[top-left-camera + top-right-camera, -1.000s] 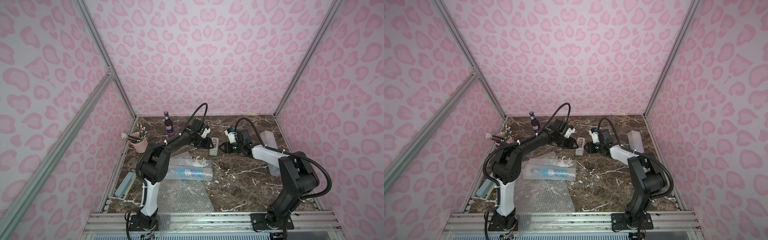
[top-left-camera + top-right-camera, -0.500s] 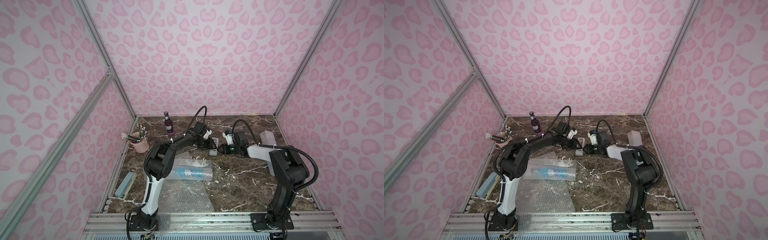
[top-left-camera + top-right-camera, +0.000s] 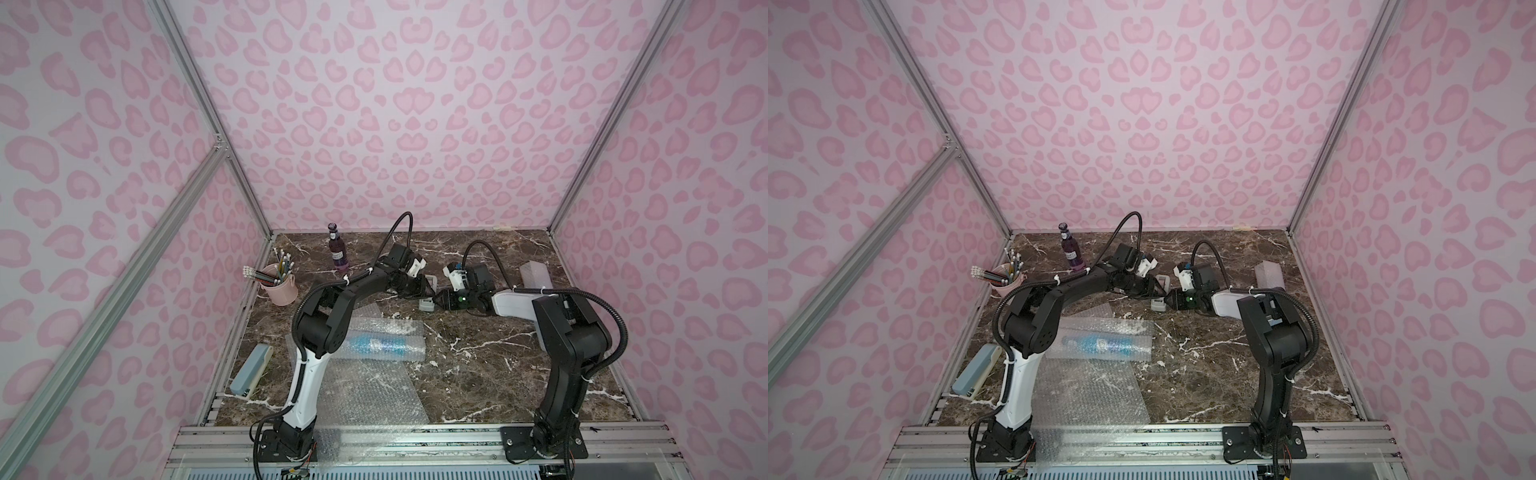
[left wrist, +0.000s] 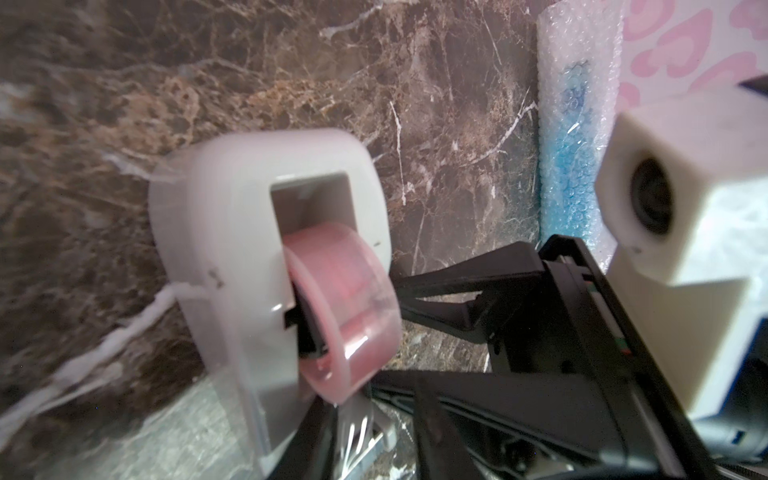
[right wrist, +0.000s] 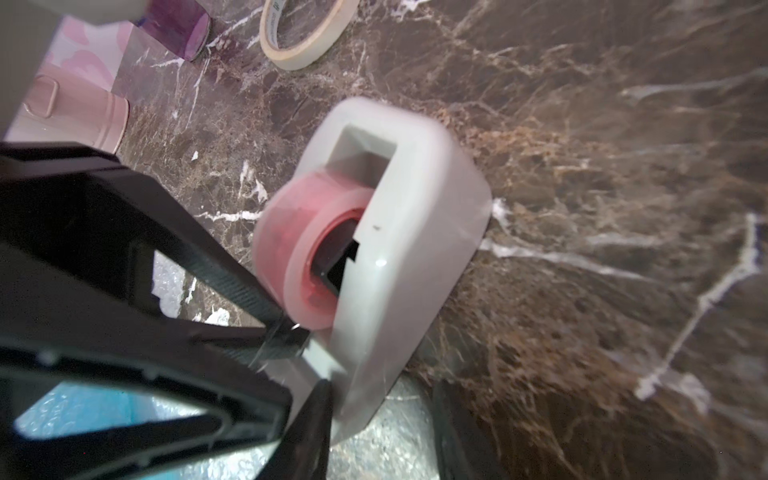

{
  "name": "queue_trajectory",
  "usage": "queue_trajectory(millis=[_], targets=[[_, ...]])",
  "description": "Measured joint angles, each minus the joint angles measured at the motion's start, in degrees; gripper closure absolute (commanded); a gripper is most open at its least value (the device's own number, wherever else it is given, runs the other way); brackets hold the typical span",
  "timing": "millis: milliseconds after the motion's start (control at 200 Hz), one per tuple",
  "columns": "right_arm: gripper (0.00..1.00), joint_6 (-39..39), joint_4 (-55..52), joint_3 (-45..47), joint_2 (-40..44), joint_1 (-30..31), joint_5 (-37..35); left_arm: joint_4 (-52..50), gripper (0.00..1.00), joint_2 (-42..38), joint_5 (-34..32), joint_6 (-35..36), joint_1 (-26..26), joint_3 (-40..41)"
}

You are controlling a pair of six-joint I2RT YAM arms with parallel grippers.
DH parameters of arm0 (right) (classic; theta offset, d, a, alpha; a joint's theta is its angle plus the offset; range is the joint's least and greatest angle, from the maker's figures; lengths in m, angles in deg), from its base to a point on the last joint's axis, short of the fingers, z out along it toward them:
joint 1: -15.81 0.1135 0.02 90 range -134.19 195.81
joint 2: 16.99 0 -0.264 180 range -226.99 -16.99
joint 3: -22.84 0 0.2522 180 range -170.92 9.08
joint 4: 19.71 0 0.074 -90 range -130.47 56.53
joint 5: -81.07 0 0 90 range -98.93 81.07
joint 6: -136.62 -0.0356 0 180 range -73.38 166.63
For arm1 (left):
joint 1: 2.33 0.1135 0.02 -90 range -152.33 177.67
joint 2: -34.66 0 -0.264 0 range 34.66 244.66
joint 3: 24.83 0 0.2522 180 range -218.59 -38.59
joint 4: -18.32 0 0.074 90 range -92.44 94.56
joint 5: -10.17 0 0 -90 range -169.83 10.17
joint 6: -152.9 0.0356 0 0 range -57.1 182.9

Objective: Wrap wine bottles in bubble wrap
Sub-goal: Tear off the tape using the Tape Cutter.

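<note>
Both arms meet at the tape dispenser, which sits toward 12 o'clock from the counter's middle. This looks like the sealing step: getting a strip of tape to fasten a roll that is already made.

The left gripper has its jaws narrow, with the tips drawn close around the clear free end of tape by the cutter, just below the pink-cored tape roll. I cannot tell whether the tape is actually pinched. The right gripper has its jaws partway apart on either side of the dispenser's cutter end, and I cannot tell whether they press on it.

- **Blue bottle:** it lies on its side, rolled in bubble wrap, just toward 8 o'clock of centre. No tape is visible on it.
- **Second wrapped blue bottle:** it lies at 2 o'clock by the wall.
- **Purple bottle:** it stands bare and upright at 11 o'clock.
- **Spare flat sheet:** it lies at 6 o'clock.

The next move probably needs the dispenser held firmly down while the left arm draws out a short length and tears it across the cutter. The strip then goes to the loose edge of the central roll. A weak hold would drag the light dispenser along with the tape.
</note>
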Motion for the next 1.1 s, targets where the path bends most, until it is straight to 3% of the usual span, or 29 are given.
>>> queue_trajectory(millis=[375, 630, 1100], targets=[[0.61, -0.02, 2.54, 0.68, -0.74, -0.26, 1.4, 1.05, 0.8, 0.02, 1.73, -0.15, 0.85, 1.05], [0.62, -0.2, 4.76, 1.42, -1.2, -0.52, 2.54, -0.46, 0.97, 0.02, 2.12, -0.59, 1.03, 0.42], [0.64, -1.51, 9.35, 2.99, -2.16, -0.9, 4.37, -3.1, 0.97, -5.88, 6.4, -1.09, 1.11, 1.29]])
